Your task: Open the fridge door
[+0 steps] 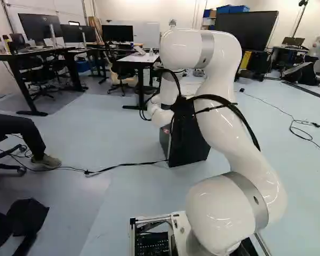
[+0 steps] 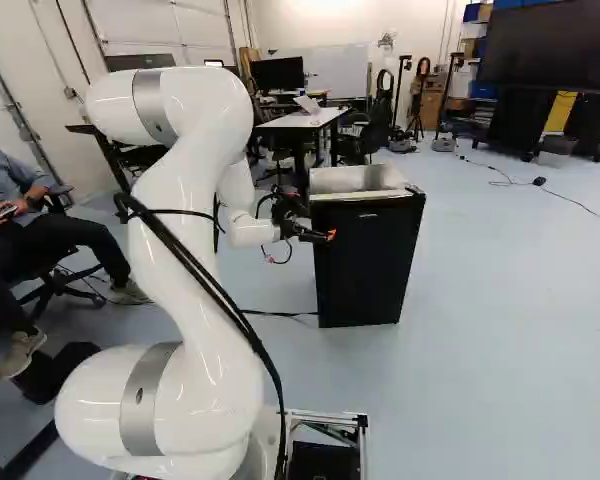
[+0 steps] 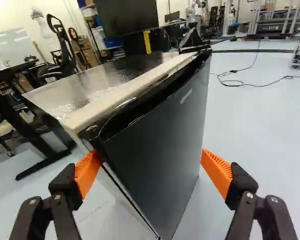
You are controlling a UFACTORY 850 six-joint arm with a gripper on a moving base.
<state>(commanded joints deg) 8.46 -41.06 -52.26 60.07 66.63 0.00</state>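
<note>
"Where's the fridge (image 2: 368,265)?"
"Standing on the floor (image 2: 520,320), well in from the floor's far edge, nearer than the white-topped table (image 2: 315,119)."
"Which way does it point?"
"Upright, with its long axis vertical. The door (image 3: 157,130) is taller than it is wide too, and its black front faces back toward the base (image 2: 322,413)."
"How many of each?"
"One fridge, one door. One gripper (image 2: 328,236) as well, with two fingers."
"What's the gripper doing?"
"It's at the upper part of the door, by the side edge at the left of the right base view. Its fingers are spread wide, pinching nothing. In the wrist view one of the orange pads (image 3: 86,172) overlaps the door's near top corner; the other is out past its front."
"Touching?"
"I can't tell."
</note>
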